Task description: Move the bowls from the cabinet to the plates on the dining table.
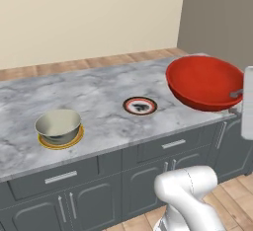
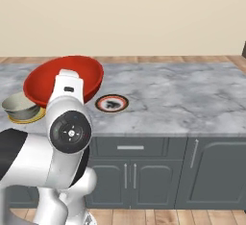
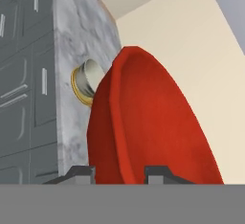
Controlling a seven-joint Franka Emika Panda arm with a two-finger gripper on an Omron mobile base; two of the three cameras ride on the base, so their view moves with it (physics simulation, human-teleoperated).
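On your left, the cream bowl (image 1: 58, 125) sits upright on the yellow-rimmed plate (image 1: 61, 141) near the front edge of the marble table (image 1: 99, 96), and further right the red-rimmed plate (image 1: 140, 105) lies bare with its white centre showing. To the right of that you see the plain red bowl (image 1: 205, 82), glossy and tilted, raised above the table's right end; in the hand view the gripper (image 3: 119, 173) has its fingers clamped on the bowl's rim, one on each side. Open marble lies all around the bare plate, and the table's right corner is just below the bowl.
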